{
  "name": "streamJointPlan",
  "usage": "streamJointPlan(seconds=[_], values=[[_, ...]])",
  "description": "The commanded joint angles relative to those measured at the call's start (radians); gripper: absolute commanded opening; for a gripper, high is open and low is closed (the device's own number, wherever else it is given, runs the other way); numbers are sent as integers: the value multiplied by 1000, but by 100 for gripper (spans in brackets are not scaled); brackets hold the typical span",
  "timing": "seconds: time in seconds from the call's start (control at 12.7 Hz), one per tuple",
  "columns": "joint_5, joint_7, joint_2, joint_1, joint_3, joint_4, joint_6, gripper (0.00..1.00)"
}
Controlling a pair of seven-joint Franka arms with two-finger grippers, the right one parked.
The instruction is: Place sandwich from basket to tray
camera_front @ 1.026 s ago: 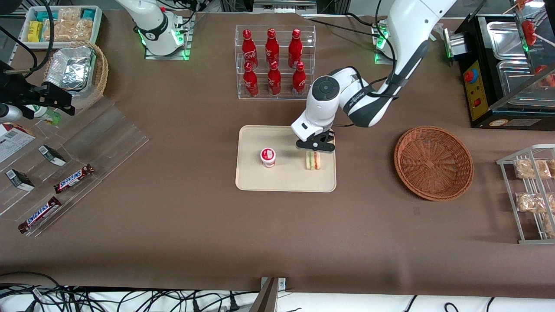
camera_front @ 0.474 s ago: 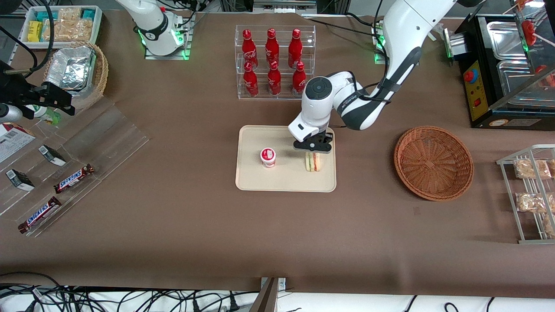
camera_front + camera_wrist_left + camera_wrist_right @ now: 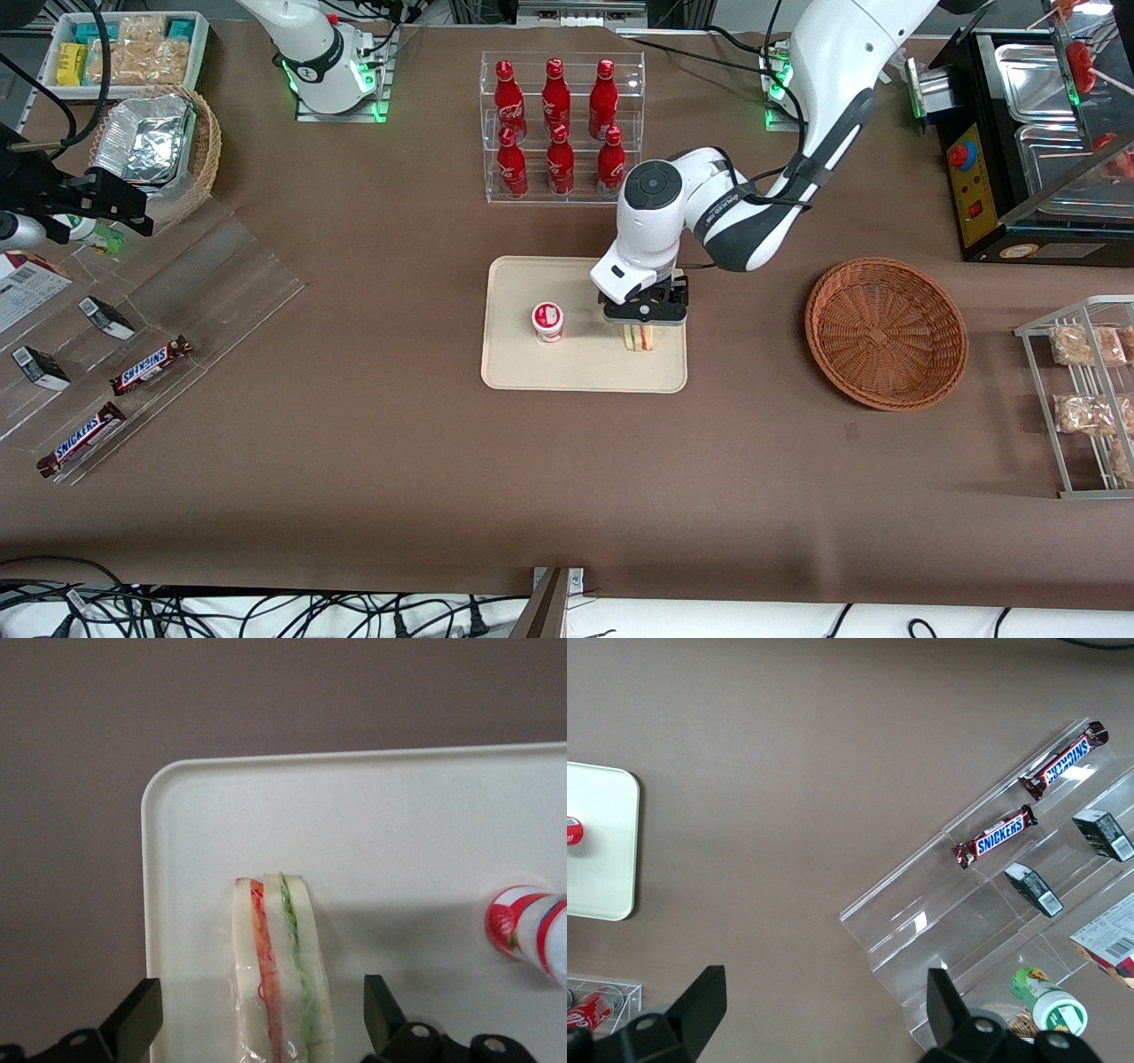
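Your wrapped sandwich [image 3: 640, 338] stands on edge on the cream tray [image 3: 532, 368], near the tray's corner toward the basket [image 3: 886, 332]. That round reddish-brown wicker basket sits well apart from the tray.

The gripper [image 3: 644, 316] hovers just above the sandwich, fingers spread wide.

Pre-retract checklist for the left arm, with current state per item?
1. Sandwich resting on the tray: ok.
2. End effector open, fingers clear of the sandwich on both sides: ok.
3. Sandwich apart from the cup: ok.
4. Sandwich inside the tray rim, near its corner: ok.
5. Basket has nothing left in it: ok.
6. Sandwich will stay standing on edge: cannot tell.
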Motion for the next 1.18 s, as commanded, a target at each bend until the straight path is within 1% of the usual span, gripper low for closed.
streamJointPlan(seconds=[0.0, 0.16, 0.32, 0.55, 0.79, 1.11], values=[[-60, 0, -58, 34, -19, 14, -45, 100], [-91, 1, -75, 56, -20, 48, -71, 100], [-123, 3, -75, 57, -19, 144, -181, 100], [-168, 55, -81, 100, -19, 254, -306, 100], [-168, 58, -113, 142, -17, 312, -392, 100], [-168, 62, -166, 208, -17, 312, -444, 100]])
